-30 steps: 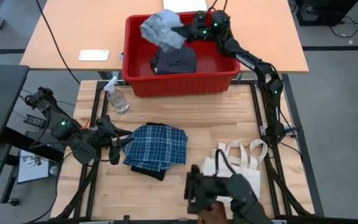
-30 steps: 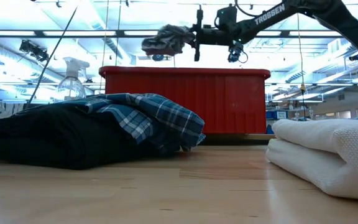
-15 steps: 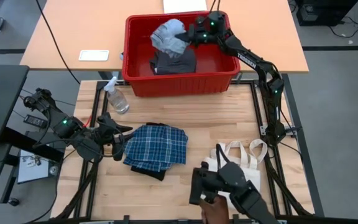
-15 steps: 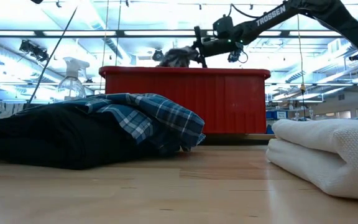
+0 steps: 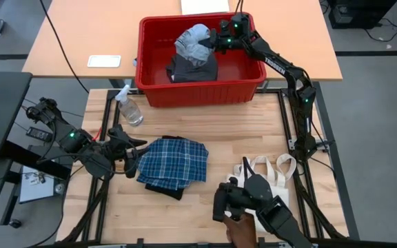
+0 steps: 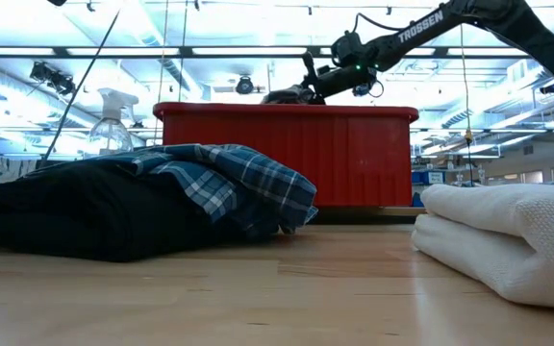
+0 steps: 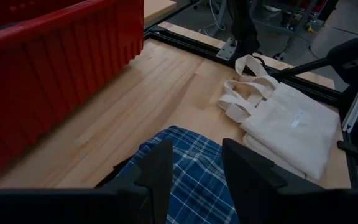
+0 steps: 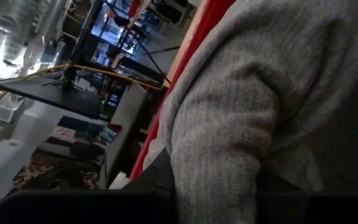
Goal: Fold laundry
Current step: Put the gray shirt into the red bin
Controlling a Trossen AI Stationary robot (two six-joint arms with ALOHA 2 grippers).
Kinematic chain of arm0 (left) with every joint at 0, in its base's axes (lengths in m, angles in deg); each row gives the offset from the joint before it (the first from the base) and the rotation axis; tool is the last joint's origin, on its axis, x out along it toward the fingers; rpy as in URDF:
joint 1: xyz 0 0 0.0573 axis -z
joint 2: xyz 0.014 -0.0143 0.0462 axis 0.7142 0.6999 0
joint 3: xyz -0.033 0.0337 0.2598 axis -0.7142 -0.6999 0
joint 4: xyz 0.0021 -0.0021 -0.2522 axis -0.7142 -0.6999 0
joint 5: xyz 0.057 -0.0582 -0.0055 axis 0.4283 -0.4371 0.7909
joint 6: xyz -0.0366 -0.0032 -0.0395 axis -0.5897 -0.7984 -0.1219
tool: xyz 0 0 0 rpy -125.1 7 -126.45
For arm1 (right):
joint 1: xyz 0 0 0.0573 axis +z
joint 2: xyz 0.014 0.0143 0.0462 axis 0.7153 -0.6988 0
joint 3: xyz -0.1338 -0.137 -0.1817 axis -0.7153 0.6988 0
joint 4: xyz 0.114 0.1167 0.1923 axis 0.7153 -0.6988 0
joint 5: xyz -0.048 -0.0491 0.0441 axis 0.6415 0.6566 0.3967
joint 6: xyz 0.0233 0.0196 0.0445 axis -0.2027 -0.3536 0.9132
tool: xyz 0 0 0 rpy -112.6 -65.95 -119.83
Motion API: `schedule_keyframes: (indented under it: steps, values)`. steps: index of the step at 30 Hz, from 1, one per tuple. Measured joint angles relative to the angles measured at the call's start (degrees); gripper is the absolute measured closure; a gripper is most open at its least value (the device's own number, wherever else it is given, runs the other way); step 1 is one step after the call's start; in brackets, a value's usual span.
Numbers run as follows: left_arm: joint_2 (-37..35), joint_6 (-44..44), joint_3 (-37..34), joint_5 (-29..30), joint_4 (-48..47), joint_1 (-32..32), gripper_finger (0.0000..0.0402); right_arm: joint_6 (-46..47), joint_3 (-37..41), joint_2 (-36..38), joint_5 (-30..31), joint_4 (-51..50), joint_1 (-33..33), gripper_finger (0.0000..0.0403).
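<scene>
A red bin [image 5: 158,95] stands at the table's far edge with a dark grey garment [image 5: 191,69] in it. My right gripper [image 5: 211,43] reaches into the bin from the right, shut on a bunched light grey garment [image 5: 193,41]. In the low view only the top of that garment [image 6: 287,95] shows above the bin's rim. The folded blue-and-white plaid garment [image 5: 176,162] lies on a black garment [image 5: 163,190] at mid table. My left gripper [image 5: 131,153] hovers open just left of the plaid garment [image 7: 194,180], holding nothing. My right gripper pinches a bunched fold of the light grey knit [image 8: 229,155] between its two fingers, several layers together. The fingers come from the table's right side, slanting slightly down. The garment bulges ahead of the fingers, over the dark grey garment; whether it rests on that one I cannot tell.
A cream tote bag [image 5: 266,180] lies near the front right. A dark device [image 5: 250,201] held by a person's hand [image 5: 240,235] sits over the near edge beside it. A spray bottle [image 5: 128,107] stands left of the bin. Bare wood lies between bin and plaid garment.
My right gripper has tipped downward and sunk into the bin, still shut, carrying the light grey garment from well above the rim down to rim height, a little toward the right. The hand-held dark device at the near edge has drifted right.
</scene>
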State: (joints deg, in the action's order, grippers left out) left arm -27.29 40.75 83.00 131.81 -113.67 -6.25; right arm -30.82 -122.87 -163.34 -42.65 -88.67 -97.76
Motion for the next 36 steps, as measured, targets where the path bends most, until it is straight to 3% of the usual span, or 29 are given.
schedule_keyframes:
  steps: [10, 16, 28, 36]
  values:
    - [0.0, -0.3, 0.0, -0.5, 0.1, 0.0, 0.0258, 1.4, 0.0, -0.1, 4.5, 7.0, 1.0, 0.032]
    - [0.0, -0.8, 0.0, -0.5, 0.1, 0.0, 0.0258, -0.6, 0.0, -0.1, 8.9, 3.1, 2.4, 0.032]
    - [0.0, -0.3, 0.0, -0.6, 0.5, 0.0, 0.0258, 3.4, 0.0, -0.1, 7.7, 5.8, 4.8, 0.032]
    - [0.0, -0.2, 0.0, -0.6, 0.5, 0.0, 0.0258, 5.1, -5.4, -0.1, 15.0, 2.4, 6.2, 0.032]
